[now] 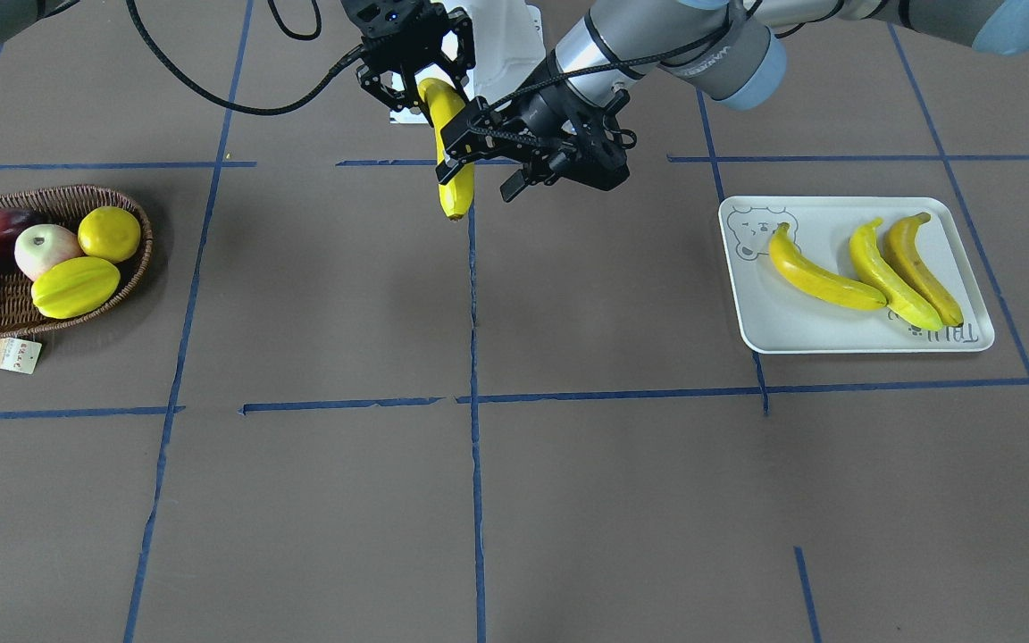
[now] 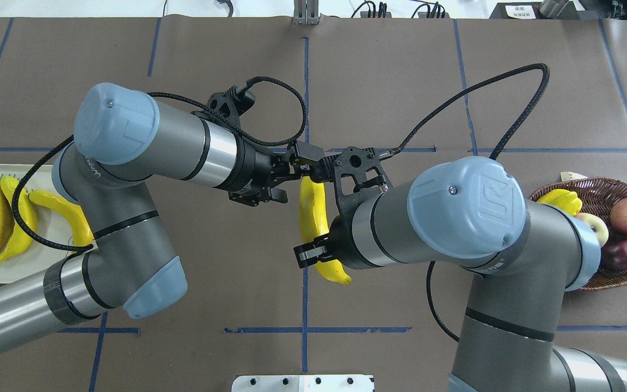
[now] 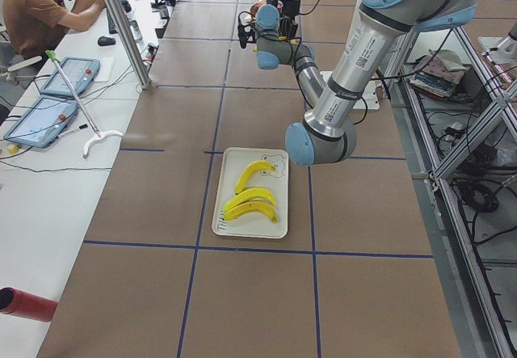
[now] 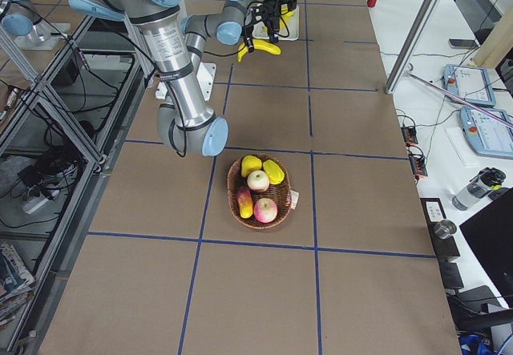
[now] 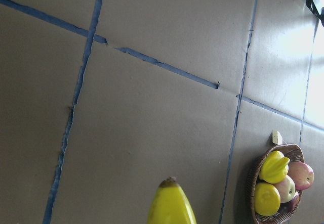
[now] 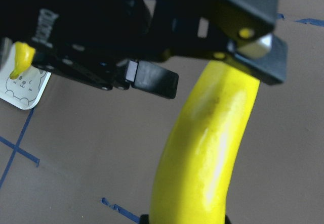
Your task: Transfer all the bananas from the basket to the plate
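Wicker basket [image 1: 5, 313] — star fruit [image 1: 75, 287], citrus [image 1: 109, 233], apples [image 1: 47, 250] — well apart from banana [image 1: 455, 183], plate [image 1: 800, 329].

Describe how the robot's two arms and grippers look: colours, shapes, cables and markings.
The left arm and right arm are grey tubes with pale blue joint caps; the right's shows a raised UR logo. Black braided cables feed the black skeletal left gripper and right gripper.

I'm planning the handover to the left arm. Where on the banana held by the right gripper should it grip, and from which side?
Grip the held banana at its middle, just beyond the right gripper, coming in level from the plate side. It is held nearly level with one end clamped and the other half free, so the left gripper, open, can straddle it there.
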Robot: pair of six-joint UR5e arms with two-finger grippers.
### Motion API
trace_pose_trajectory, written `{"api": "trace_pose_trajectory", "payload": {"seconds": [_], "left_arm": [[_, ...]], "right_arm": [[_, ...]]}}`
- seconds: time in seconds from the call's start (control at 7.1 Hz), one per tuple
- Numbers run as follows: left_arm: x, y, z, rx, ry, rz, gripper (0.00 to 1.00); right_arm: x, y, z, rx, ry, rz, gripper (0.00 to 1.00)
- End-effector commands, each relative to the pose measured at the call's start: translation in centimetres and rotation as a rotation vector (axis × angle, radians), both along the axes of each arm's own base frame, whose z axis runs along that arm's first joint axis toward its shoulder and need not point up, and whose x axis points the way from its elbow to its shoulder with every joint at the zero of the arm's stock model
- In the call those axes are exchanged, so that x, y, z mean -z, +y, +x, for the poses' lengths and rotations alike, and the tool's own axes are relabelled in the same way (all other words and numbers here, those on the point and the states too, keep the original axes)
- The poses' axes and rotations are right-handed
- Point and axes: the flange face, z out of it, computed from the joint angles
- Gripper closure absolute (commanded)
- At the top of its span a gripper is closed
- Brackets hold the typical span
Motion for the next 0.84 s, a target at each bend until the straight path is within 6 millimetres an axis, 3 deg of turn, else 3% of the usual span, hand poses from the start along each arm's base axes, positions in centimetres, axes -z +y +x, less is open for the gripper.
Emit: {"api": "trace_pose_trajectory", "payload": {"seconds": [0.0,0.14,0.28,0.56,0.7], "left_arm": [[0.09,1.63,1.23,-0.033,0.003,0.000,0.04],[0.14,2.03,1.47,-0.041,0.005,0.000,0.09],[0.31,2.21,1.38,-0.044,0.009,0.003,0.28],[0.43,2.45,1.03,-0.048,0.014,0.019,0.95],[0.24,2.32,0.93,-0.047,0.012,0.017,1.00]], "right_arm": [[-0.02,-0.09,-0.05,-0.010,0.002,0.004,0.99],[-0.02,-0.11,-0.05,-0.011,0.003,0.006,0.99],[-0.02,-0.18,-0.01,-0.012,0.003,0.006,1.00],[0.03,-0.15,0.05,-0.012,0.001,0.007,1.00],[0.03,-0.15,0.05,-0.012,0.001,0.007,0.98]]}}
